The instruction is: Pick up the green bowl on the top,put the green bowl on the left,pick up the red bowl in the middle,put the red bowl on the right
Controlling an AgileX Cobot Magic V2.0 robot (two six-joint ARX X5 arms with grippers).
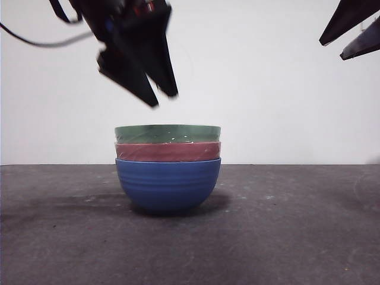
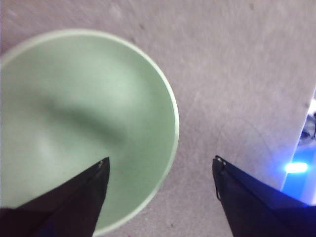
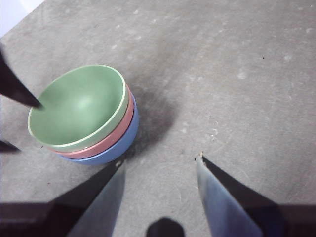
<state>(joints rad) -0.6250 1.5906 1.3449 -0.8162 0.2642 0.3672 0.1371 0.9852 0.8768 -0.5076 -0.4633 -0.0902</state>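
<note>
Hovered spread-jawed, that left gripper (image 1: 163, 98), above the green bowl (image 1: 167, 133) atop the red bowl (image 1: 168, 151) mid-table (right gripper (image 3: 160, 165) waiting high, also parted), needing one jaw inside the rim, one outside, before clamping and lifting straight.

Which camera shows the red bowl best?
The front view: the red bowl shows as a full-width band between the green bowl and the blue bowl. The right wrist view shows only a thin crescent of its rim. The left wrist view shows none of it, only the green bowl.
</note>
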